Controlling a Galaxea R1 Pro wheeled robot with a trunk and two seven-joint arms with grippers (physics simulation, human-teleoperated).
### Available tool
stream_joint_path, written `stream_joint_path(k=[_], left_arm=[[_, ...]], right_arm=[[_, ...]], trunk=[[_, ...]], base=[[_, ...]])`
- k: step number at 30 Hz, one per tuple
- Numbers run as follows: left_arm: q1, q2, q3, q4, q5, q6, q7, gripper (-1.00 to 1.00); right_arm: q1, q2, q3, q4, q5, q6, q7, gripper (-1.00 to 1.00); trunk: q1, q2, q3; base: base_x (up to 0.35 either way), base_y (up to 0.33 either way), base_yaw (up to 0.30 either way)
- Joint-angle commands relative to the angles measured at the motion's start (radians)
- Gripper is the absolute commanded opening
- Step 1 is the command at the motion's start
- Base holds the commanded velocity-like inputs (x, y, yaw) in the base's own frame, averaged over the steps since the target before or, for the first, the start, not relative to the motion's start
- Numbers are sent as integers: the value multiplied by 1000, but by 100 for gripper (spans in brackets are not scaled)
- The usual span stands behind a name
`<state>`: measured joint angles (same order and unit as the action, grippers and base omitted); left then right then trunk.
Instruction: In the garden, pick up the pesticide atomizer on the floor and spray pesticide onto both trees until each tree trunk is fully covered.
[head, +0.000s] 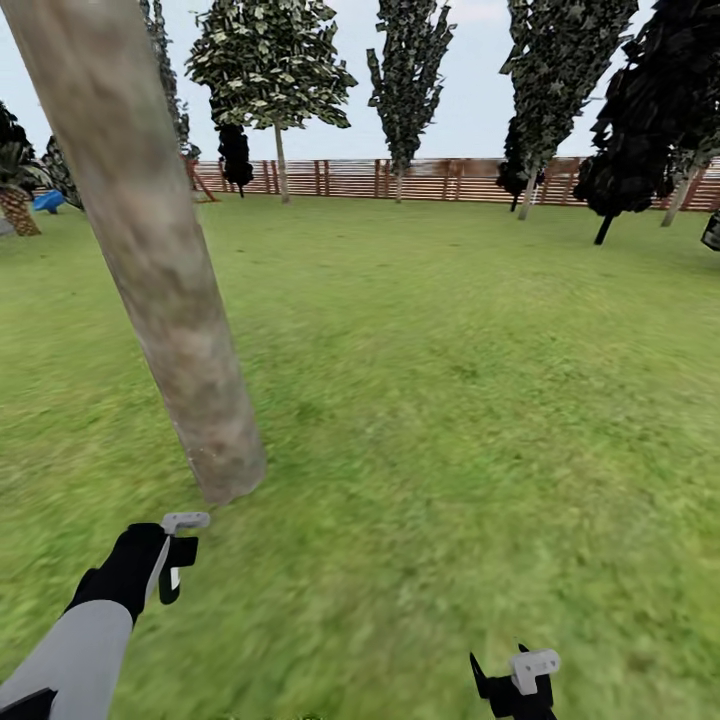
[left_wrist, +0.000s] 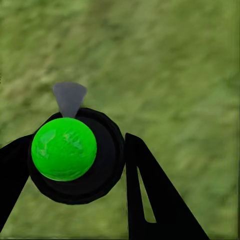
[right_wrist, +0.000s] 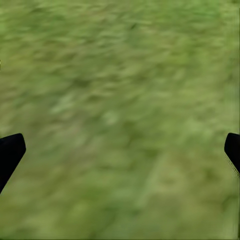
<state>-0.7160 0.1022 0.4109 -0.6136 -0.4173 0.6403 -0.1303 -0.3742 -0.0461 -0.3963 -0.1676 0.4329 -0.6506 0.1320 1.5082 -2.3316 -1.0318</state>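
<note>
Two fingers of the left gripper (left_wrist: 75, 165) pinch the pesticide atomizer (left_wrist: 75, 155), a black round body with a glossy green dome and a grey nozzle (left_wrist: 69, 97). The right gripper (right_wrist: 120, 150) hangs spread over bare grass, holding nothing.

Risk: the smooth, rounded body may rotate in the pinch, swinging the nozzle off target. The tree trunk (head: 150, 260) stands near, ahead of the left gripper; it is a thick, mottled beige-grey column, so spray from one side likely leaves its far side uncovered. The lawn (head: 480, 400) is flat, blurred green turf; a slatted brown fence (head: 450, 180) bounds it.
</note>
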Motion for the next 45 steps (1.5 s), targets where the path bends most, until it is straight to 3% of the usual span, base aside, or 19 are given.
stream_joint_path(k=[1, 18, 24, 28, 30, 33, 34, 35, 36, 37, 38, 40, 41, 43, 44, 45], left_arm=[[-1, -2, 5, -1, -11, 3, -9, -100], [-1, -14, 5, -1, -11, 2, -13, -100], [-7, -19, 1, -31, -11, 3, -21, -100], [-18, -71, -7, -37, -13, 6, -24, -100], [-33, -83, -13, -38, -13, 9, -24, -100], [-92, -56, -15, -36, -18, 16, -24, -100], [-103, -35, -14, -36, -17, 17, -23, -100], [-115, 14, -13, -35, -14, 19, -23, -100], [-121, 30, -14, -35, -13, 20, -23, -100], [-122, 28, -15, -35, -13, 20, -23, -100], [-123, 11, -15, -34, -13, 20, -24, -100], [-124, -41, -26, -33, -16, 20, -26, -100], [-127, -60, -53, -34, -17, 23, -27, -100], [-154, -60, -78, -35, -18, 44, -38, -100], [-178, -44, -85, -35, -20, 67, -61, -100], [-201, -5, -89, -36, -20, 87, -105, -100]], right_arm=[[0, 0, -9, 0, 1, -3, 9, 100], [0, 0, -9, 0, 1, -3, 9, 100], [0, -1, -9, 0, 1, -3, 9, 100], [0, -1, -9, 0, 1, -3, 9, 100], [0, -1, -9, 0, 1, -3, 9, 100], [0, -1, -9, 0, 1, -3, 9, 100], [-1, -1, -9, 0, 1, -3, 9, 100], [0, -1, -9, 0, 1, -3, 9, 100], [0, -1, -9, 0, 1, -3, 9, 100], [0, -1, -9, 0, 1, -3, 9, 100], [0, -1, -9, 0, 1, -3, 9, 100], [0, -1, -9, 0, 1, -3, 9, 100], [0, -1, -9, 0, 1, -3, 9, 100], [0, -1, -9, 0, 1, -3, 9, 100], [0, -1, -9, 0, 1, -3, 9, 100], [-1, -1, -9, 0, 1, -3, 9, 100]], trunk=[[0, 0, -1], [0, 0, -1], [0, 0, -1], [0, 0, -1], [0, 0, -1], [0, 0, -1], [0, 0, -1], [0, 0, -1], [0, 0, -1], [0, 0, -1], [0, 0, -1], [0, 0, -1], [0, 0, -1], [0, 0, -1], [0, 0, -1], [0, 0, -1]], base=[[0, -271, 277], [84, -266, 270], [102, -138, 52], [5, -6, 2], [0, -1, 0], [0, 0, 0], [0, 0, 0], [0, 0, 0], [0, 0, 0], [0, 0, 0], [0, 0, 0], [0, 0, 0], [0, 0, 0], [0, 0, 0], [0, 0, 0], [0, 0, 0]])
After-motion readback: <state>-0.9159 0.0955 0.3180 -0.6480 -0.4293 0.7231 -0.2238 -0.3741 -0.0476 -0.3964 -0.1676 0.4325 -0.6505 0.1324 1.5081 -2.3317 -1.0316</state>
